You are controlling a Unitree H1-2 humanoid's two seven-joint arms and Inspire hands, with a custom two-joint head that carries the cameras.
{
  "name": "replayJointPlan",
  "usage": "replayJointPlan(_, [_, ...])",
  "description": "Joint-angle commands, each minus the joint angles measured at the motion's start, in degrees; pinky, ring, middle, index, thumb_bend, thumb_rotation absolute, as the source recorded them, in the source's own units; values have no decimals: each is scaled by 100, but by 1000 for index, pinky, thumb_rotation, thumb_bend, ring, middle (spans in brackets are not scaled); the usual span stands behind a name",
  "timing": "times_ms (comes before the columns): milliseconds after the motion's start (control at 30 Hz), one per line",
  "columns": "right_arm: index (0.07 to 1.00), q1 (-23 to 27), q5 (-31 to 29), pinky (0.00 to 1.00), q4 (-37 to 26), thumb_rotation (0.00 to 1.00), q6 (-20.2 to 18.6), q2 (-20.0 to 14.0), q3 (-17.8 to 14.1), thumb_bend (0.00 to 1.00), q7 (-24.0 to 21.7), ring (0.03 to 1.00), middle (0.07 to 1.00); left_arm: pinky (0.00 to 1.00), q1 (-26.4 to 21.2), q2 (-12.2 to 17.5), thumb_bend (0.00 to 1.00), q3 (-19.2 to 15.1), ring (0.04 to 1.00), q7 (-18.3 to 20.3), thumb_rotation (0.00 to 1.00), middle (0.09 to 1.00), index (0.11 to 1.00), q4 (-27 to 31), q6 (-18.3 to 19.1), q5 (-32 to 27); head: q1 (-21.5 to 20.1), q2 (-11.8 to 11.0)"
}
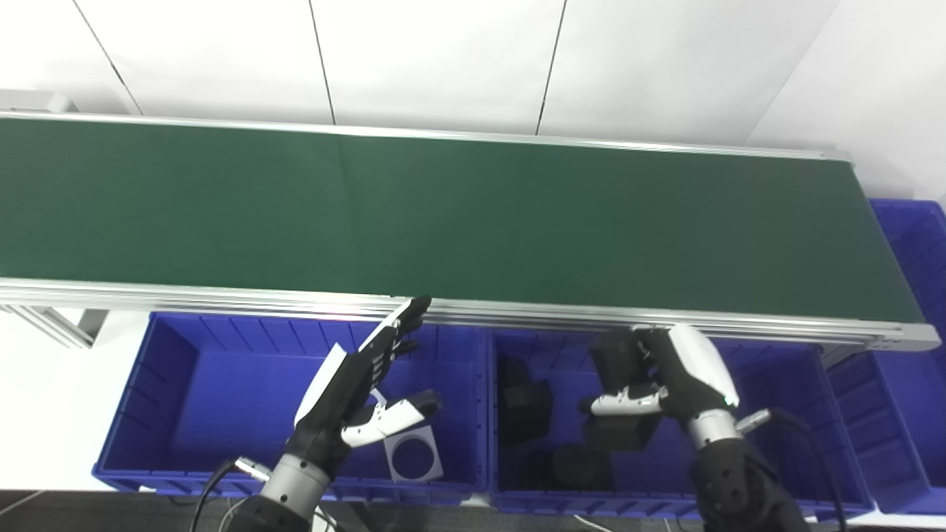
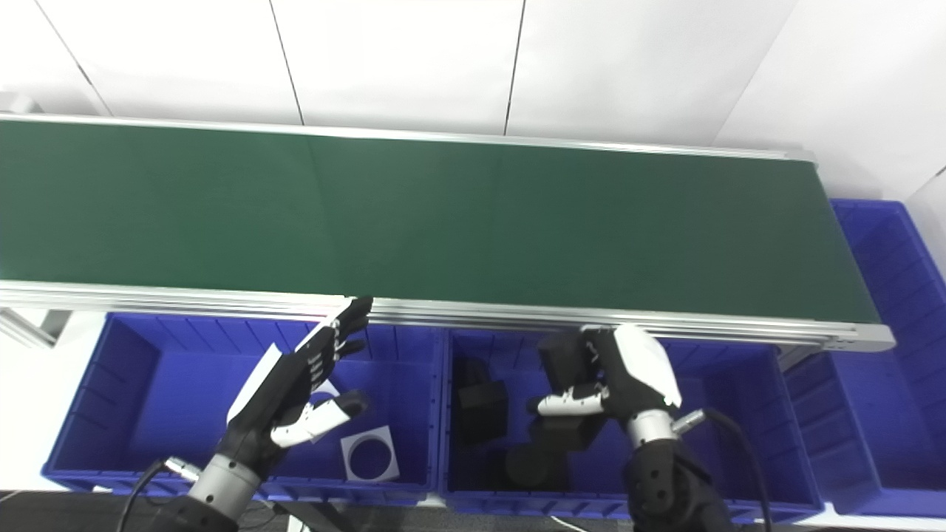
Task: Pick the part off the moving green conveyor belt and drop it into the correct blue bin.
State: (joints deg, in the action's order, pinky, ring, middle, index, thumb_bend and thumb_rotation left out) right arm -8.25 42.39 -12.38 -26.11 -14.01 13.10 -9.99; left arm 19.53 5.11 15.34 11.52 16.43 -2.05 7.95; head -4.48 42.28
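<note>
The green conveyor belt [image 1: 473,222] carries no part that I can see. My right hand [image 1: 676,380] hangs over the middle blue bin [image 1: 783,384], just in front of the belt's near rail. Its fingers and thumb are curled around a black block [image 1: 612,360], held above the bin's contents. My left hand [image 1: 362,391] hovers over the left blue bin [image 1: 207,384], open, with its fingers stretched toward the belt rail and nothing in it.
In the left bin lies a grey square plate with a round hole [image 1: 415,458]. The middle bin holds several black parts, including a block [image 1: 526,405] and a round piece [image 1: 573,467]. A third blue bin [image 1: 916,258] stands off the belt's right end.
</note>
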Motion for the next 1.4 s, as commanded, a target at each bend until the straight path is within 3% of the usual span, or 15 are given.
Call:
replayJointPlan(0, [496, 10, 84, 489, -92, 22, 127, -64, 9, 506, 146, 495, 602, 899, 1, -35, 806, 2, 954, -75, 672, 965, 920, 46, -362, -89, 26, -98])
replayJointPlan(33, [497, 1, 76, 550, -88, 77, 134, -78, 22, 504, 129, 629, 710, 895, 10, -40, 805, 2, 952, -84, 670, 965, 918, 23, -392, -83, 26, -98])
replayJointPlan(67, [613, -8, 98, 624, -74, 58, 148, -117, 63, 550, 95, 726, 782, 895, 13, -34, 803, 2, 950, -94, 670, 964, 919, -38, -470, -73, 41, -163])
replayJointPlan(167, [805, -36, 271, 748, -111, 9, 175, -223, 209, 628, 66, 853, 874, 898, 9, -17, 795, -3, 950, -93, 667, 964, 922, -163, -632, -82, 45, -169])
replayJointPlan(333, [899, -236, 565, 924, -475, 0, 27, -219, 309, 644, 87, 978, 978, 881, 25, -11, 796, -29, 951, -94, 669, 966, 926, -247, -731, -93, 61, -227])
replayJointPlan(533, [952, -611, 390, 924, -777, 39, 366, 52, 77, 750, 649, 1000, 1000, 898, 35, 9, 793, -50, 954, -84, 666, 968, 926, -341, -841, -125, 70, -272])
replayJointPlan(667, [976, -829, -52, 944, -853, 209, 1086, 200, -89, 781, 1239, 1000, 1000, 903, 63, 4, 801, -56, 955, -96, 671, 969, 927, -348, -841, -92, 83, -320])
replayJointPlan(733, [979, -908, -302, 949, -858, 246, 1457, 242, -146, 783, 1435, 1000, 1000, 903, 69, 10, 800, -59, 956, -100, 671, 970, 928, -361, -858, -71, 105, -349])
replayJointPlan(833, [992, -1099, -1072, 904, -892, 386, 2159, 347, -238, 754, 1584, 987, 1000, 904, 78, 25, 801, -70, 952, -106, 672, 969, 929, -425, -917, -65, 139, -429])
replayJointPlan(967, [992, -1348, -2341, 915, -900, 531, 2841, 464, -231, 754, 1304, 978, 1000, 908, 70, 41, 791, -91, 954, -104, 671, 971, 933, -526, -1035, -89, 165, -497])
replayJointPlan(1033, [990, -1436, -2761, 936, -891, 620, 2980, 487, -189, 798, 1141, 980, 1000, 904, 62, 50, 797, -108, 961, -94, 674, 978, 936, -568, -1045, -105, 168, -553])
replayJointPlan(1100, [994, -1468, -3194, 932, -778, 649, 3262, 486, -146, 805, 980, 978, 994, 900, 47, 40, 806, -135, 962, -108, 676, 980, 937, -614, -1048, -103, 175, -615])
replayJointPlan(1367, [1000, -1416, -3953, 949, -307, 720, 3819, 504, -96, 884, 547, 970, 959, 897, -55, 25, 814, -218, 960, -159, 674, 978, 939, -921, -1305, -134, 177, -848])
